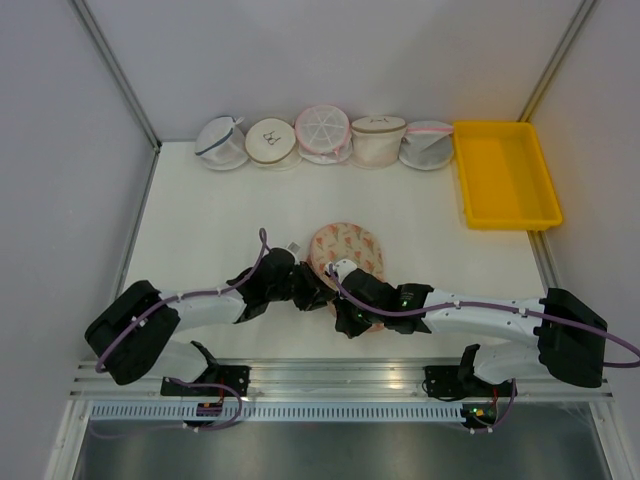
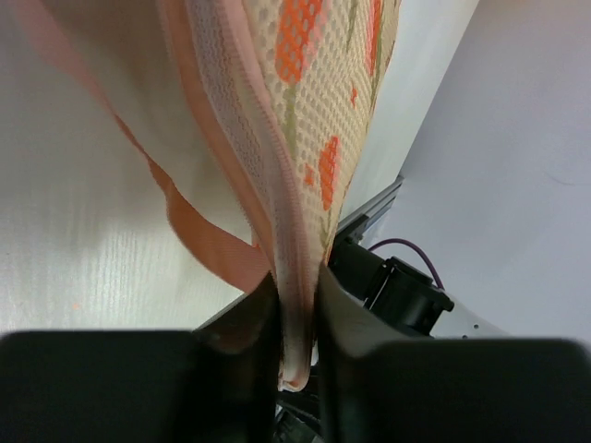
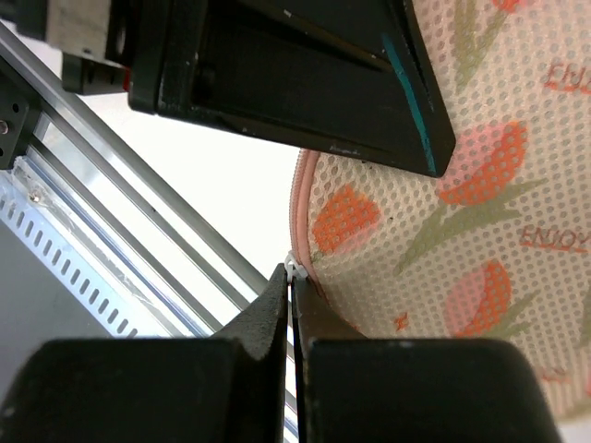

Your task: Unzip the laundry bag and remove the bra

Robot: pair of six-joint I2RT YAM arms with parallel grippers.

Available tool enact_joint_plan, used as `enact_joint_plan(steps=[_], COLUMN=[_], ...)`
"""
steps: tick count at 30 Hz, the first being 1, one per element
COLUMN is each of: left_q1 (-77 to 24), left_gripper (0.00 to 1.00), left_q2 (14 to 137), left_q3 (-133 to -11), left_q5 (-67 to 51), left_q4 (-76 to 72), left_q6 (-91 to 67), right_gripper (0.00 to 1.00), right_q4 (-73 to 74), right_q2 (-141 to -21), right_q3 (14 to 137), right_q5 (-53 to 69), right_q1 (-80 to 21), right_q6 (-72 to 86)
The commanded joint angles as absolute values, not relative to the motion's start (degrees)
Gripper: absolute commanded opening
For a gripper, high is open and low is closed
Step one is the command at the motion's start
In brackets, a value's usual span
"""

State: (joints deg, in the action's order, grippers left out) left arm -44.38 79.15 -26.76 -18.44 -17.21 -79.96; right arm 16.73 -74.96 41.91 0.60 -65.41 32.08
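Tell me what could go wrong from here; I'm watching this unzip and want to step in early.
1. The right claw pinches what looks like the zipper pull, a small white tab, at its very tips; it may slip off when pulled.
2. The left claw holds the laundry bag by just its pink trim; if that slides out, the bag could drag along instead of unzipping.

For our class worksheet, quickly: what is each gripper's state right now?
Left gripper: closed on the laundry bag, at its pink zipper edge.
Right gripper: closed, pinching a small white tab at the bag's rim, probably the zipper pull.
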Motion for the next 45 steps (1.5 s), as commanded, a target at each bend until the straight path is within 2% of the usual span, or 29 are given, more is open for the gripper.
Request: enact_joint_plan(steps=[1,4,9,15,21,32,45], left_q1=[-44.6,-44.6,-43.2,-38.9,-33.8,-30.8,-28.4], left_gripper=[0.14,0.07,0.02,0.02,0.02,0.02,0.02], left_q2=[80.2,80.9,82.8,84.8,85.5,93.7,92.8], left_q3=[-27.0,-27.4,-27.5,-27.4,-29.6,-42.2,-44.7], left_q5=[-18.7,-18.3,-16.7,-19.2,-23.8,-38.2,-40.0], left_q4=[-22.5,-22.4,-21.5,-20.3,-17.2,-5.5,9.1], left_q6=[-80.9,-80.9,-78.9,-74.9,-68.6,-50.5,-36.2], right_gripper=[0.00,0.00,0.00,0.00,0.01,0.00,0.01], right_q4=[15.2,15.9,20.0,27.9,29.6,33.0,41.7], right_q2=[-73.1,-72.9,-72.2,-71.9,-72.8,-79.5,-87.2], right_q3=[42.8,42.5,42.6,43.0,41.5,43.8,48.3], right_q5=[0.4,-1.1,-4.9,-11.5,-12.0,-18.4,-31.4], right_q1=[-65.4,-65.3,-65.3,-65.3,-65.4,-65.3,-65.0], right_q6=[31.6,31.8,32.8,34.7,36.1,37.5,44.7])
